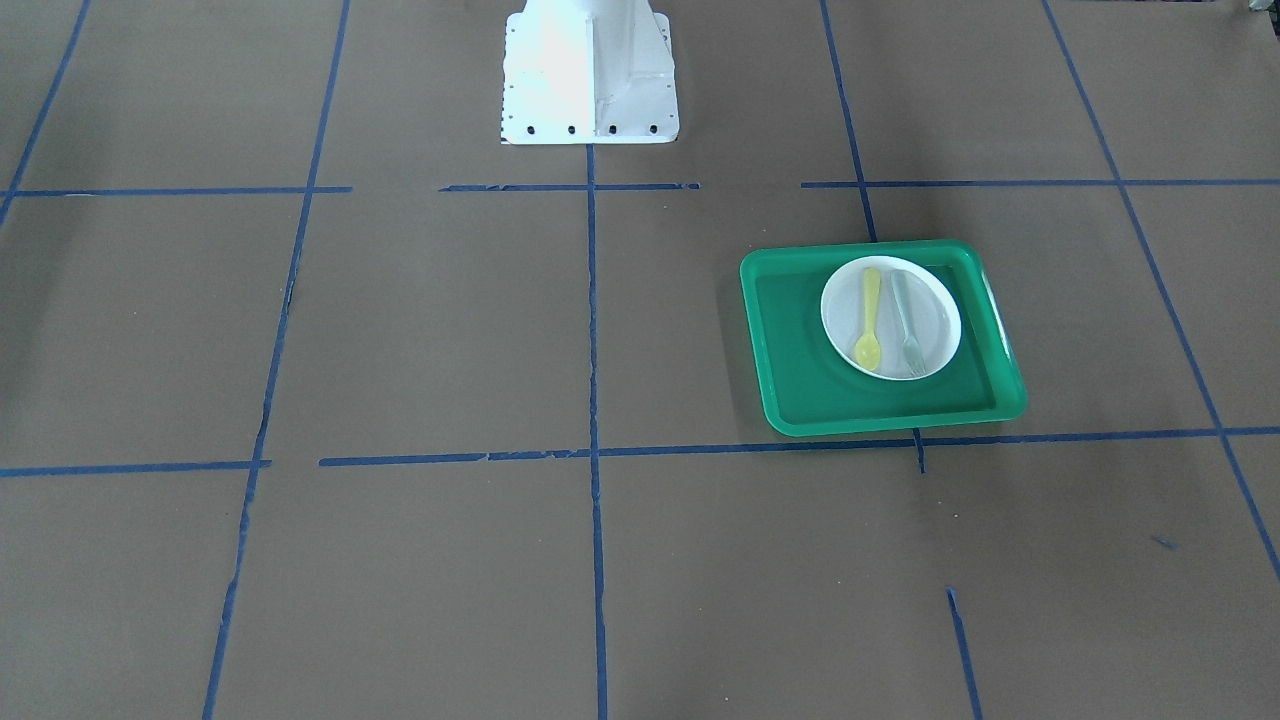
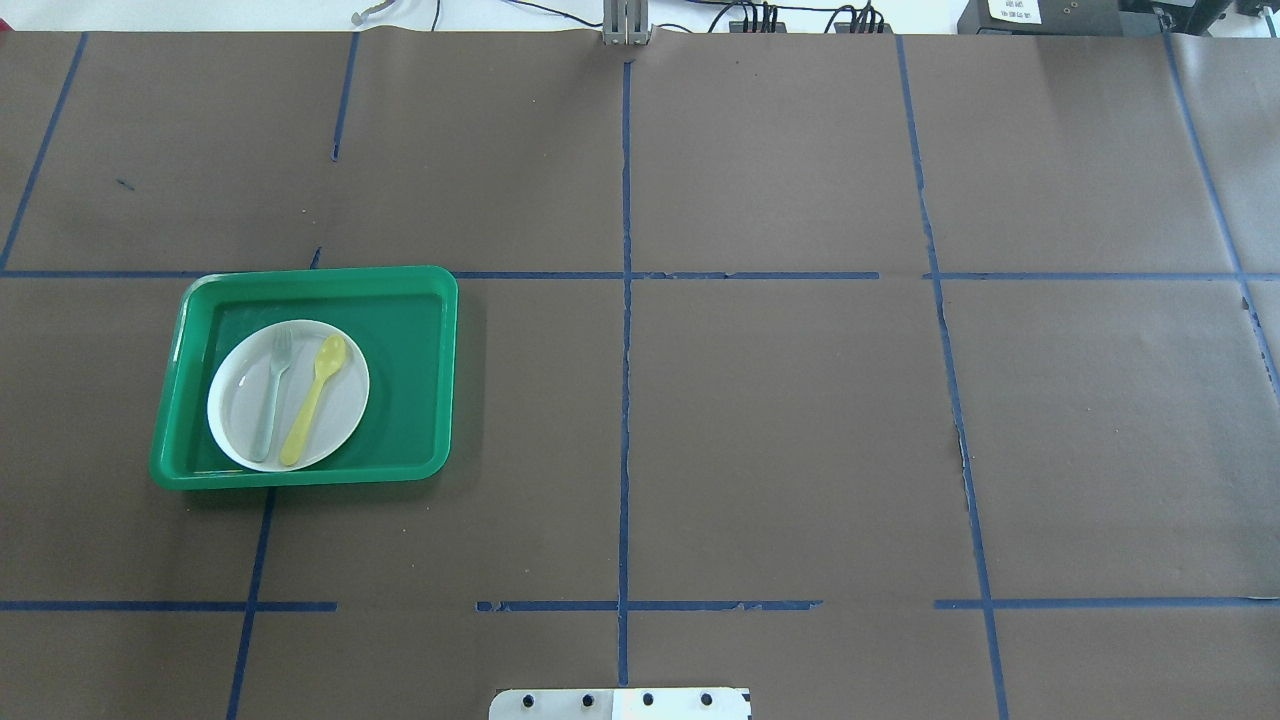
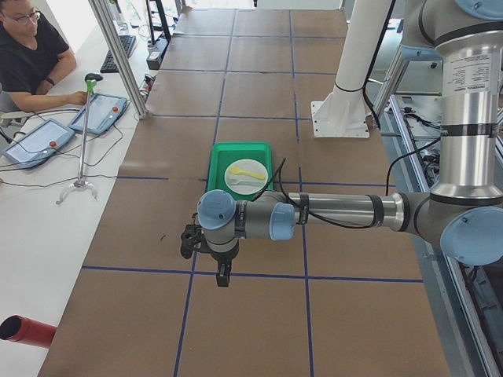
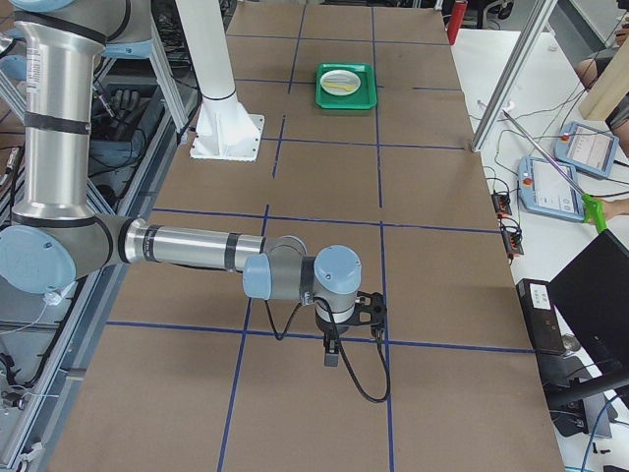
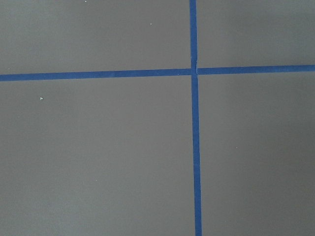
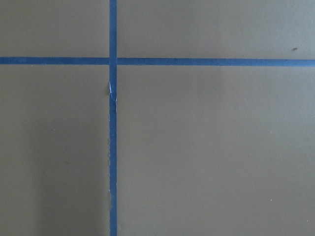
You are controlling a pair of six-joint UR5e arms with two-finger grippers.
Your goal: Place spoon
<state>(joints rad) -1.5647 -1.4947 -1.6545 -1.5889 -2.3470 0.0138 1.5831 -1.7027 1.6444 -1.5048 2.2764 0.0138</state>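
The yellow spoon [image 1: 870,318] lies on a white plate [image 1: 938,318], next to a pale grey-green fork [image 1: 905,322], inside a green tray [image 1: 800,400]. In the overhead view the spoon [image 2: 315,398] is on the plate [image 2: 235,405] in the tray [image 2: 410,400] at the left. My left gripper [image 3: 222,275] shows only in the exterior left view, above the table well short of the tray; I cannot tell if it is open or shut. My right gripper [image 4: 332,352] shows only in the exterior right view, far from the tray [image 4: 345,86]; its state I cannot tell.
The table is brown paper with blue tape lines. A white post [image 1: 590,70] stands at the table's edge. An operator [image 3: 31,59] sits beside the table with tablets [image 3: 98,114]. Both wrist views show only paper and tape.
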